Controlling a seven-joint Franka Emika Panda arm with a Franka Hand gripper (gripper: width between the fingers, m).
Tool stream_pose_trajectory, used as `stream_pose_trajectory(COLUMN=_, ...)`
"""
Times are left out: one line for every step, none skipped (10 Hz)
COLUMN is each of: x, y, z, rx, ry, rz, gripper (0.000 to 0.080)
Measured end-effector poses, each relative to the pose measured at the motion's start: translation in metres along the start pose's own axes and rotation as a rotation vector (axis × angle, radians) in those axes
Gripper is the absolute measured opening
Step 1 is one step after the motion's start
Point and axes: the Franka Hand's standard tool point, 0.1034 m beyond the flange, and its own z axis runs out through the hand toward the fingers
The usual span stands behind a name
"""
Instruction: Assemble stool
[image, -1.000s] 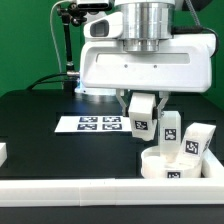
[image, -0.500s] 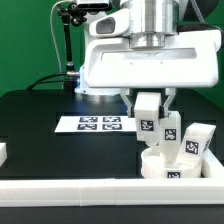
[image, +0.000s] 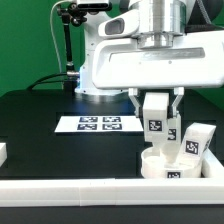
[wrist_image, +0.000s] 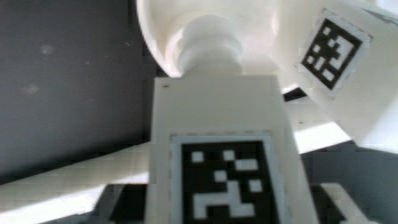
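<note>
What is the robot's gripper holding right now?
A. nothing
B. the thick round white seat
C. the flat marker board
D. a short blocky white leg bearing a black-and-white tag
D: the gripper is shut on the short blocky white plastic leg, one finger on either side of it.

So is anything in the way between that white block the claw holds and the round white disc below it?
Nothing visible does. The gripper holds the white blocky plastic leg above the thick round white plastic seat. A second white tagged leg stands close beside it, on the exterior view's right.
</note>
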Motion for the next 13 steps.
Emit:
stream_pose_trajectory(x=0.001, y=0.001, z=0.0, rx=-0.001, ry=0.001, rz=-0.008, gripper=0.0337)
stream_pose_trajectory(x=0.006, y=0.005, z=0.002, rx=-0.005, ry=0.006, rz=-0.037, gripper=0.0337)
stream_pose_trajectory(x=0.011, y=0.009, z=0.002, rx=-0.006, ry=0.013, rz=-0.047, gripper=0.0337)
stream_pose_trajectory(x=0.011, y=0.007, z=0.002, rx=-0.003, ry=0.029, rz=-0.048, gripper=0.0337)
stream_pose_trajectory(x=0.01, y=0.007, z=0.002, rx=-0.003, ry=0.027, rz=-0.05, gripper=0.0337)
stream_pose_trajectory(x=0.014, y=0.005, z=0.001, rx=0.006, ry=0.077, rz=-0.05, gripper=0.0337)
stream_pose_trajectory(x=0.012, y=0.001, z=0.002, rx=0.019, ry=0.16, rz=-0.066, gripper=0.0337)
stream_pose_trajectory(x=0.006, y=-0.003, z=0.006, rx=0.024, ry=0.199, rz=-0.081, gripper=0.0337)
stream_pose_trajectory(x=0.005, y=-0.004, z=0.009, rx=0.027, ry=0.242, rz=-0.098, gripper=0.0337)
stream_pose_trajectory(x=0.004, y=-0.002, z=0.01, rx=0.021, ry=0.228, rz=-0.1, gripper=0.0337)
stream_pose_trajectory(x=0.004, y=-0.003, z=0.01, rx=0.021, ry=0.228, rz=-0.102, gripper=0.0337)
stream_pose_trajectory(x=0.003, y=-0.002, z=0.012, rx=0.019, ry=0.226, rz=-0.105, gripper=0.0337)
stream_pose_trajectory(x=0.002, y=-0.002, z=0.012, rx=0.019, ry=0.225, rz=-0.107, gripper=0.0337)
